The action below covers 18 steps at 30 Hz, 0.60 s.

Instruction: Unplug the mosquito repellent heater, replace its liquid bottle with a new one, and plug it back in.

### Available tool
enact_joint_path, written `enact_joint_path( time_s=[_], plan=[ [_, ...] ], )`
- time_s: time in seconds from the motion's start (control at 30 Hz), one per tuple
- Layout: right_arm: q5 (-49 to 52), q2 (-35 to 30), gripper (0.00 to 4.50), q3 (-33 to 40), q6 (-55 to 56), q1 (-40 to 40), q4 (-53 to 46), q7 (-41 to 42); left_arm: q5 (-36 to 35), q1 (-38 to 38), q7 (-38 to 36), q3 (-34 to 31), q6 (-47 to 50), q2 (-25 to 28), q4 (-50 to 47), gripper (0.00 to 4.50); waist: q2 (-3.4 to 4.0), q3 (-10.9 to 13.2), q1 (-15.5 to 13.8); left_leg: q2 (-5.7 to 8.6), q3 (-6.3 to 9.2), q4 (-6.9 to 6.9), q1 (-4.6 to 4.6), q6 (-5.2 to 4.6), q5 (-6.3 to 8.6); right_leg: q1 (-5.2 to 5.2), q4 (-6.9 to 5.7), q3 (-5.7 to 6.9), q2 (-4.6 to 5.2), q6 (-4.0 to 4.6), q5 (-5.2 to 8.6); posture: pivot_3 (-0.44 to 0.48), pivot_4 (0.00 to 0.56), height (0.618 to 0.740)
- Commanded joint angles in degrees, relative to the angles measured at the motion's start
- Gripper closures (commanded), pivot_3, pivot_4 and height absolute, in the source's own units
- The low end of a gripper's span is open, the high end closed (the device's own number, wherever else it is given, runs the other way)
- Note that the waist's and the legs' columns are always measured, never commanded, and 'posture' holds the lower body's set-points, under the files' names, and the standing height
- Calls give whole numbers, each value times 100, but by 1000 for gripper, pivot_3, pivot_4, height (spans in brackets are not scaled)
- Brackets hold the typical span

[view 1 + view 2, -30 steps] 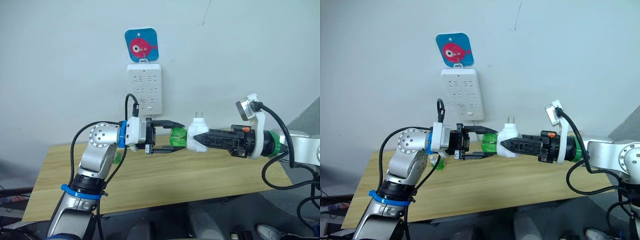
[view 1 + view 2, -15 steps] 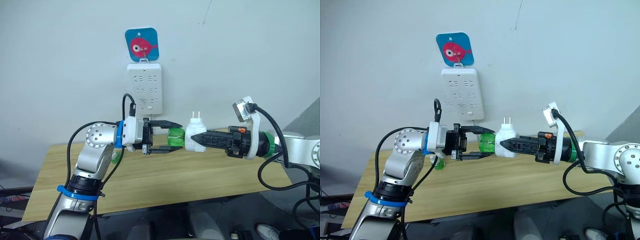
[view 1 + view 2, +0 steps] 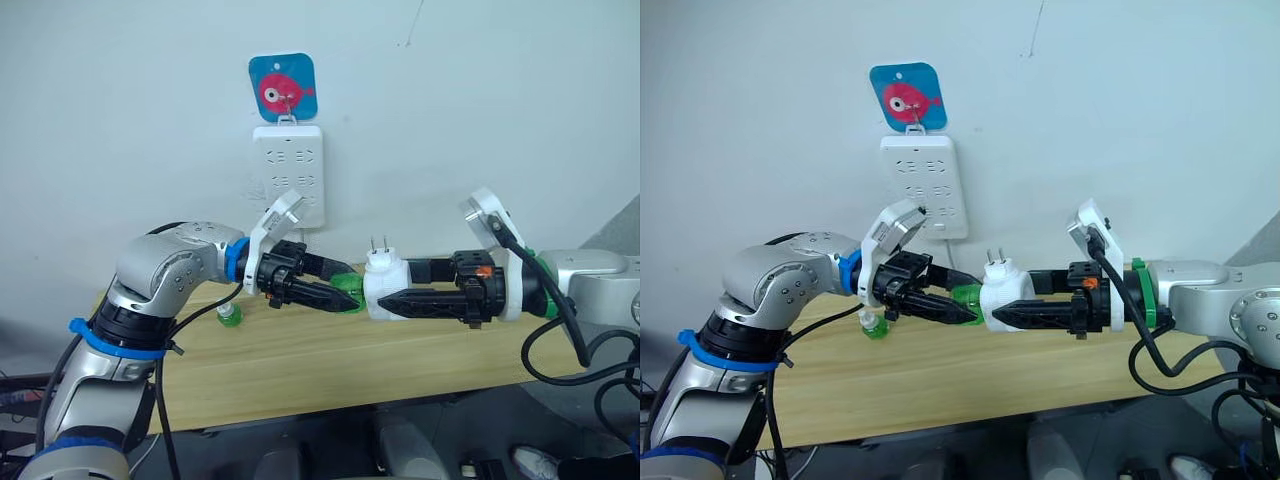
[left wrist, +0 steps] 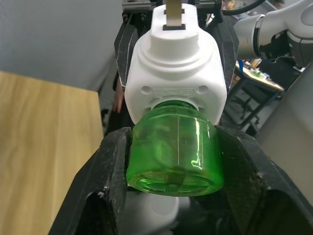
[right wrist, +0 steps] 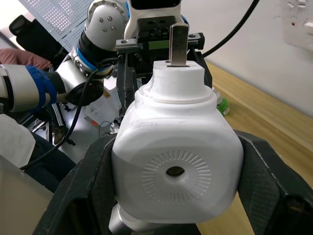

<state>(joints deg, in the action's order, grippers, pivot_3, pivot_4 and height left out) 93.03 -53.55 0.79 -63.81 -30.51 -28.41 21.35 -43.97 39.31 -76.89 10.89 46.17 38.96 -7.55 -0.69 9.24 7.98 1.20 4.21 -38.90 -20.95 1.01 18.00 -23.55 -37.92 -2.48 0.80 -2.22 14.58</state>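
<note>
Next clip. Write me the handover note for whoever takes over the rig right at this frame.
Right gripper: shut on the mosquito repellent heater, held above the table, prongs up.
Left gripper: shut on the green bottle, which sits in the heater's opening.
Second green bottle stands on the table by the wall.
Power strip on the wall has no plug in its sockets.
Done: heater unplugged.
Left: I cannot tell which bottle is the new one; finish the swap if needed, then plug the heater back in.

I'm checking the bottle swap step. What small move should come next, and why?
Probably twist the left end effector to turn the green bottle. The fingers clamp it, its neck sits in the heater, and the right end effector grips that unplugged heater below the power strip.
</note>
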Motion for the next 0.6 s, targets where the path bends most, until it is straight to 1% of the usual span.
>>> enact_joint_path(
  time_s=[0.03, 0.07, 0.1, 0.17, 0.23, 0.3, 0.43, 0.6],
  plan=[
    [579, -28, 1539, 320, 161, 85, 24, -93, 659, -375, -63, -212, -1297, -50, -28, 573, 0, 0, -1, 1, -2, 1, 2, 1, 0, 0, 0, -1, 3, 0, 0, -216, 135, 730],
    [682, -72, 1539, 377, 161, 168, 102, -151, 771, -572, -192, -321, -1859, -111, -50, 294, 0, 0, -2, 1, -2, 1, 1, 1, 0, 0, 1, -2, 5, 1, 0, -216, 135, 730],
    [821, -107, 1539, 435, 180, 251, 188, -230, 895, -748, -122, -442, -2282, -196, -58, 6, 0, 0, -4, 3, -4, 1, 1, 1, 0, 0, 0, -3, 8, 1, -1, -216, 135, 730],
    [995, -169, 1539, 514, 206, 366, 295, -330, 1030, -991, 27, -615, -2749, -337, -69, 0, -1, 0, -15, 6, -5, 1, -2, 1, 0, -1, 3, -1, 16, 1, -1, -216, 135, 730],
    [1275, -249, 1539, 634, 248, 578, 457, -454, 1337, -1414, 153, -800, -3775, -613, -98, 0, -2, 1, -37, 12, -4, -1, -7, 0, 0, -1, 6, 0, 22, 1, -1, -214, 137, 730],
    [1428, -294, 1539, 701, 270, 700, 541, -530, 1549, -1640, 197, -885, -4487, -809, -71, 0, -2, 1, -54, 16, -8, -2, -6, -1, 1, 2, 10, -2, 26, 1, -1, -214, 137, 730],
    [1754, -301, 1539, 705, 367, 836, 572, -741, 1772, -1743, 503, -788, -5301, -1334, -185, 0, -3, 1, -110, 17, -10, -5, -6, -3, 2, 4, 7, -3, 27, -2, -4, -206, 136, 730],
    [1871, -310, 1539, 671, 427, 876, 556, -849, 2045, -1675, 670, -568, -5849, -1659, -44, 0, -3, 1, -145, 17, -12, -5, -3, -3, 1, 6, 3, -2, 24, -3, -4, -202, 133, 730]
  ],
)
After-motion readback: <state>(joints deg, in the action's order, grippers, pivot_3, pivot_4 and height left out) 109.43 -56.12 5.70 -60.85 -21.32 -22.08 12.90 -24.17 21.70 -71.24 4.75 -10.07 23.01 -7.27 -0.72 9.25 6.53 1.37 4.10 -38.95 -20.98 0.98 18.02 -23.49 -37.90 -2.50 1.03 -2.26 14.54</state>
